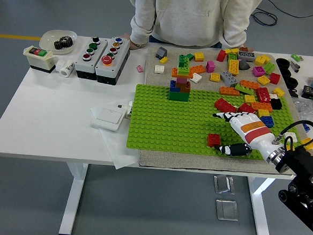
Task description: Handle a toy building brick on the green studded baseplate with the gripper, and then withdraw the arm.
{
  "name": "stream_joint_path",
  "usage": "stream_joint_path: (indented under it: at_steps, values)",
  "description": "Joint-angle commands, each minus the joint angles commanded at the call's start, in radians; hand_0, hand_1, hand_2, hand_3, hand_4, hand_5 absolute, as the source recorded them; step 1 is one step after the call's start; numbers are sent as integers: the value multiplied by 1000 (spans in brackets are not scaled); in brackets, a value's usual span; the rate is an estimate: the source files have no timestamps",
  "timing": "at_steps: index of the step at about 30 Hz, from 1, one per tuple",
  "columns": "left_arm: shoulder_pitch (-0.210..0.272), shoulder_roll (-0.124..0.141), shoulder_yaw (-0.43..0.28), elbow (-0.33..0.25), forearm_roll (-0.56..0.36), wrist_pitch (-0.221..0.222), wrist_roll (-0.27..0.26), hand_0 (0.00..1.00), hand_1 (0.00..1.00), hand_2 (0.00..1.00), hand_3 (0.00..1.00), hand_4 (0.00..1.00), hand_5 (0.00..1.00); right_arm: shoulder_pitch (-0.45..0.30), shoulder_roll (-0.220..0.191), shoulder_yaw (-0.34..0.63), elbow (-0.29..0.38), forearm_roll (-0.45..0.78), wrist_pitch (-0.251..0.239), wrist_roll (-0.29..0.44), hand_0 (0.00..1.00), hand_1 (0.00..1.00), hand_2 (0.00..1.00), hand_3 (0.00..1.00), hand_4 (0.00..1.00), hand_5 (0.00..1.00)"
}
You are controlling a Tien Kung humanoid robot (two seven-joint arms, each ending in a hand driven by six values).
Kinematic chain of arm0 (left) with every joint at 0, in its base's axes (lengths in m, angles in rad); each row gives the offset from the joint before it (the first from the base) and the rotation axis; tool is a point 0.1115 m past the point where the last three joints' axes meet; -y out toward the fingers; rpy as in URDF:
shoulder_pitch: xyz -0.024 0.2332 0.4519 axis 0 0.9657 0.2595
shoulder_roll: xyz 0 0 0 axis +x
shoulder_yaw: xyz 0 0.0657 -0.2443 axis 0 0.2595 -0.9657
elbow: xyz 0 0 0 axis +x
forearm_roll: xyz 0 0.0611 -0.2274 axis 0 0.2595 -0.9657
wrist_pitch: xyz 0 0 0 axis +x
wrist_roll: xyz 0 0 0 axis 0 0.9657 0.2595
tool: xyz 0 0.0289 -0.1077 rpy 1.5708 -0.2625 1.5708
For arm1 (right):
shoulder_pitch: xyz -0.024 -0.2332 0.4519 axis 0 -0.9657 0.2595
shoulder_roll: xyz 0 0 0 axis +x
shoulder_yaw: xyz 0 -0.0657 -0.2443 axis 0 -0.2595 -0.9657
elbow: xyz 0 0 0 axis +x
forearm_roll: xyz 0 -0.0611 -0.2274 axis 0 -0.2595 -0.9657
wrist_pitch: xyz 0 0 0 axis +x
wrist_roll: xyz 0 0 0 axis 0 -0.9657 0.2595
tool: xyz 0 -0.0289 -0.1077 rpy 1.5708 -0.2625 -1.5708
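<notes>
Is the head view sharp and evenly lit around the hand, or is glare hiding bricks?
Head view: sharp and evenly lit, soft shadows only; no glare on the green baseplate; the right hand and the small red brick beside it show clearly.
</notes>
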Motion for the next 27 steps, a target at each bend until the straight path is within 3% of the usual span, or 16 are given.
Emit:
stream_joint_path:
  at_steps: [27]
  values:
    - [1,0,-1,0,8,-1,2,781,723,689,573,590,628,11,22,2,-13,-1,-1,-1,666,693,807,876,894,321]
